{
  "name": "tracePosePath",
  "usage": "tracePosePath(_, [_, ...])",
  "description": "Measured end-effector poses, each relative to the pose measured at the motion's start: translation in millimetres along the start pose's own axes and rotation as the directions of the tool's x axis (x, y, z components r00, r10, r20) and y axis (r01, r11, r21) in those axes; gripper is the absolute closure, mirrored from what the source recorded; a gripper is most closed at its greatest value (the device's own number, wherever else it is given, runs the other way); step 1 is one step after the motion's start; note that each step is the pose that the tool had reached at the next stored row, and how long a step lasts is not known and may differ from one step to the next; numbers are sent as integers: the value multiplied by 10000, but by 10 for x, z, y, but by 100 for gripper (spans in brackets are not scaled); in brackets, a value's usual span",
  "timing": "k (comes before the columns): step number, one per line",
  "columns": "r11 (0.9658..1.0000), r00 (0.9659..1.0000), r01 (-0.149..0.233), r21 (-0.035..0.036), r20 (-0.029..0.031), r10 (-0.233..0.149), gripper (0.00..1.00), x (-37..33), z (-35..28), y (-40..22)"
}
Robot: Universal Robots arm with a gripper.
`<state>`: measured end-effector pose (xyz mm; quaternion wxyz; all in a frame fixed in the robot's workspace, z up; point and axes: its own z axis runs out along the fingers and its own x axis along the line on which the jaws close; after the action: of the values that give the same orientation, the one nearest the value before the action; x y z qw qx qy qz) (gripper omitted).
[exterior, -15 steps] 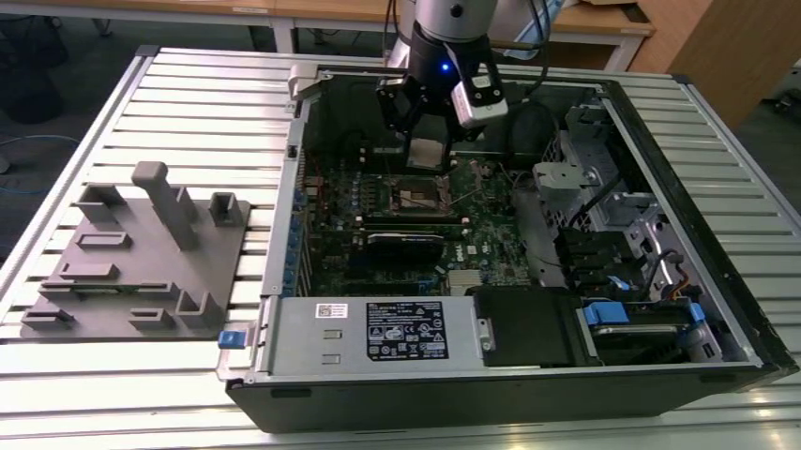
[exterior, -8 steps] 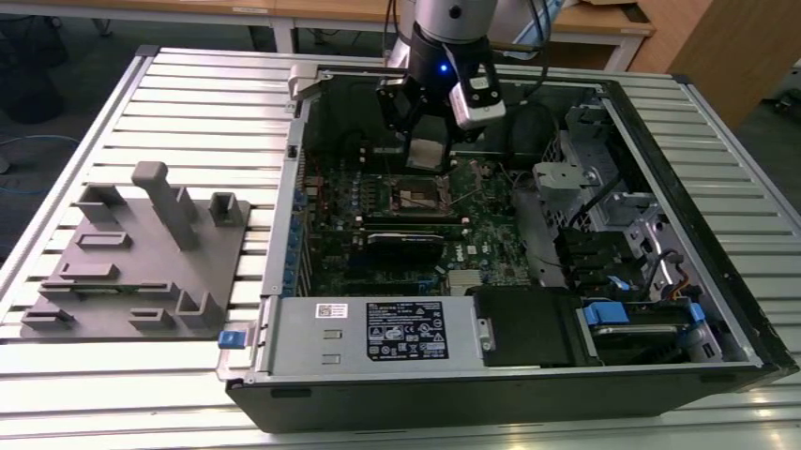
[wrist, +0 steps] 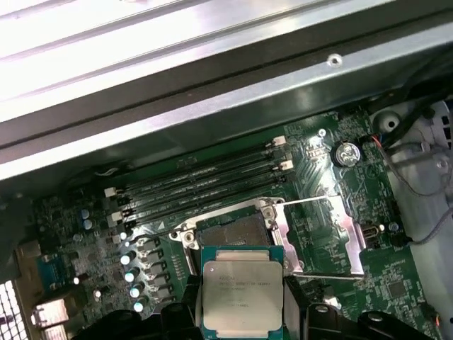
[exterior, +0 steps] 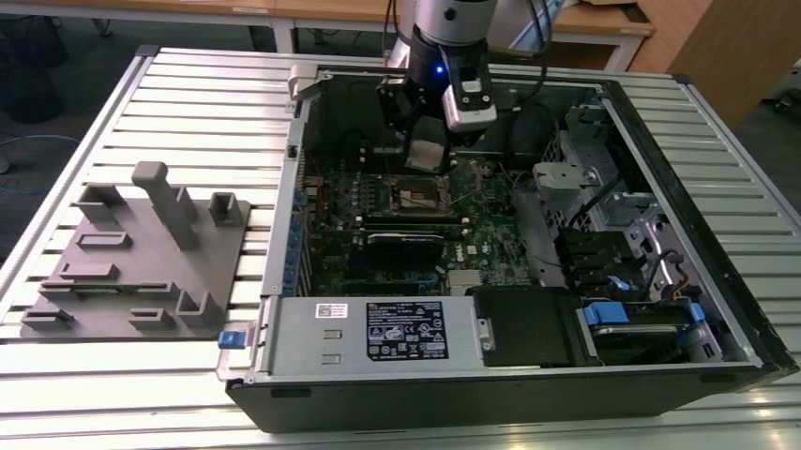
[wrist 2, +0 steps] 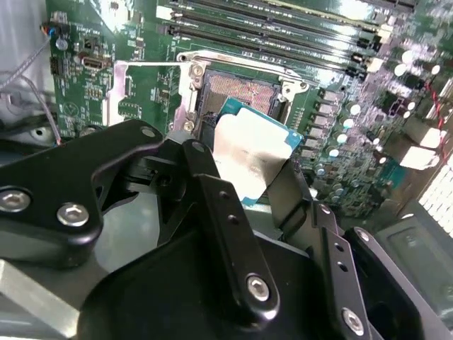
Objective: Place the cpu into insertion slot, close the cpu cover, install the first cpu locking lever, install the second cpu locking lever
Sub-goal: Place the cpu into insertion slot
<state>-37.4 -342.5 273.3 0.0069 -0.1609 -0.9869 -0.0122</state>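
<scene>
Grey fixture tray [exterior: 138, 262] sits at the exterior view's left. Upper middle of that view: gripper [exterior: 426, 152] pinches the cpu [exterior: 426, 159] between its fingers [wrist 2: 212, 205], over the green motherboard [exterior: 338, 187], just above the socket [exterior: 422, 194], not seated. The cpu is square with a dull silver top on a green rim, small print on top. Socket is bare, and the cover [wrist: 333, 241] lies flipped open beside it. Lower centre: grey power supply [exterior: 313, 333] with a white label [exterior: 404, 330].

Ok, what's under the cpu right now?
The pincer holds the cpu over one edge of the insertion slot, which is open and empty, its cpu cover flipped back. The slot edge beneath the chip is hidden.
</scene>
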Motion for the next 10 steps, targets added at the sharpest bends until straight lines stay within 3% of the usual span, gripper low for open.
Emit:
tracePosePath(3, [9990, 9990, -441, -6, 9, 441, 46, 0, 5, 0])
tracePosePath(7, [9950, 9950, -996, -18, 21, 996, 46, 0, 11, 0])
tracePosePath(10, [9936, 9936, -1133, -20, 24, 1133, 46, 0, 11, 0])
